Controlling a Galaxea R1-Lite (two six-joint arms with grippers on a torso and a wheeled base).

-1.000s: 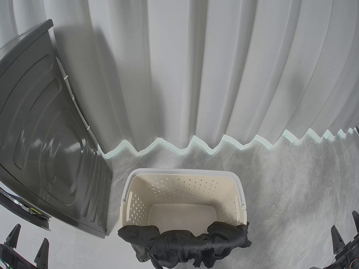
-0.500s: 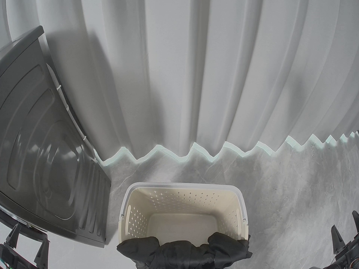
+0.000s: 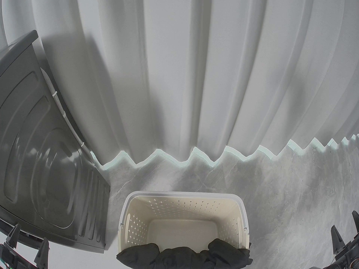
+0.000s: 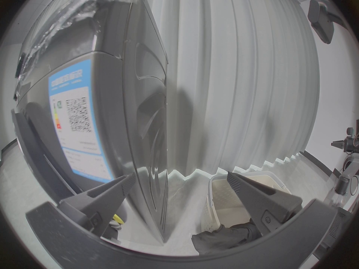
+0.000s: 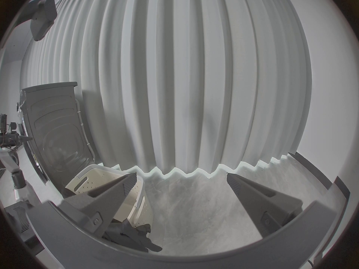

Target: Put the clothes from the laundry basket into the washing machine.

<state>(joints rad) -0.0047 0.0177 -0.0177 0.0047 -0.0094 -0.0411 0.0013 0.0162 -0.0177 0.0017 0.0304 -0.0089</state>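
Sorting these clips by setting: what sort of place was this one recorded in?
Probably a staged laundry corner: a grey washing machine stands on a marbled floor, a cream laundry basket with dark clothes over its near rim sits beside it, and a white pleated curtain forms the backdrop.

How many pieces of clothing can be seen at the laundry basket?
1: a black garment draped over the near rim of the laundry basket. It is bunched, so it may be more than one piece.
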